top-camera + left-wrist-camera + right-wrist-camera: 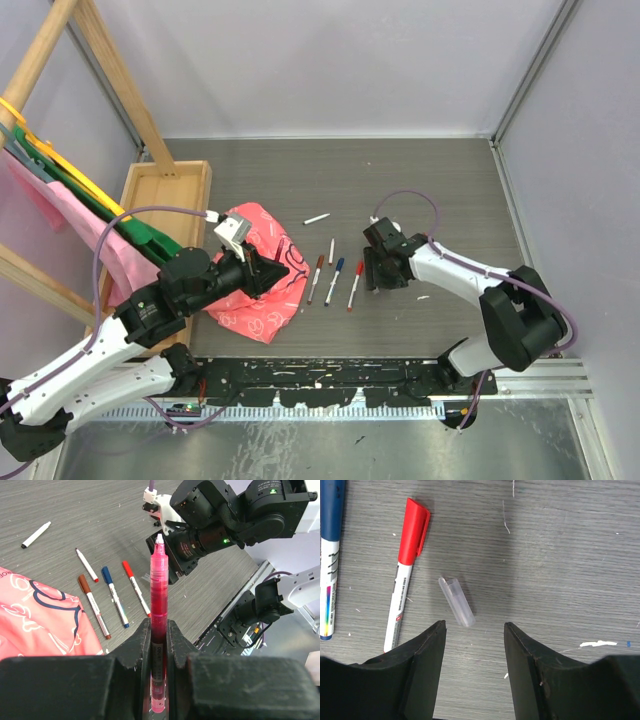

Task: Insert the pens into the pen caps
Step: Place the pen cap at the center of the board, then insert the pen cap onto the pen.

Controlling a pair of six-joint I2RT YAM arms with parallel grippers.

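Note:
My left gripper (159,626) (272,270) is shut on a pink translucent pen (159,587), its white bare tip pointing up. My right gripper (474,625) (377,284) hangs open just above the table. A small clear pen cap (456,601) lies flat just ahead of its fingertips, touching neither. Beside the cap lies a white pen with a red cap (407,565) (136,587), then one with a blue cap (330,555) (115,596) and one with a brown cap (94,605). Two more white pens (36,534) (87,565) lie further back.
A pink patterned cloth (255,290) lies crumpled under my left gripper. A wooden tray (165,200) stands at the left by a wooden rack hung with coloured cloths (60,190). A black rail (330,375) runs along the near edge.

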